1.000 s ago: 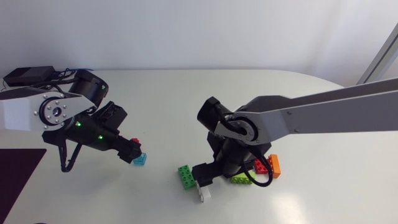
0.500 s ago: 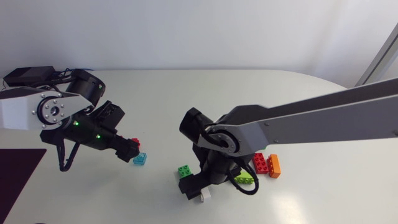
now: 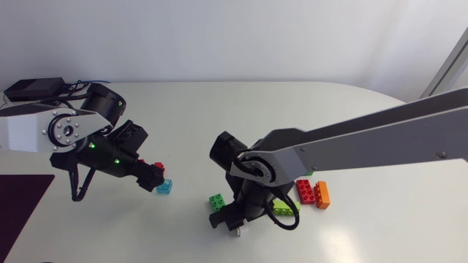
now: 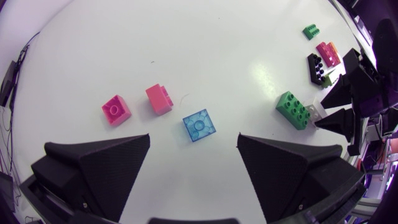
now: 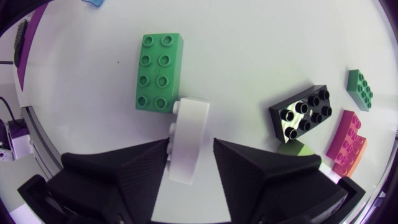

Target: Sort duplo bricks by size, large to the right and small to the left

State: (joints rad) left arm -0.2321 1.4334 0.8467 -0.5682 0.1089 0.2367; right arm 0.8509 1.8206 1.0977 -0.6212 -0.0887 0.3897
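Right gripper: narrow, both fingers closing onto the white brick from its two long sides, low over the table near the middle.
Left gripper: spread wide and holding nothing, hovering over the left group.
Large green brick: flat, studs up, one end touching the far end of the white brick. It is hard and light, I judge, and slides if nudged, so it may get shoved as I carry my load. It is best gripped across its short width.
Black brick: same long format, well apart to the side, beside the lime, red and orange pieces.
White brick: lying on its side, studs towards one finger. The plastic is rigid and glossy, so it will not crush but can pivot or slip in a shallow pinch. I want the pads deeper along its flat faces.
Blue brick: small, translucent, just ahead between my left fingers. It weighs very little, so I should close squarely on two opposite walls.
Pink bricks: two small ones, beside the blue.
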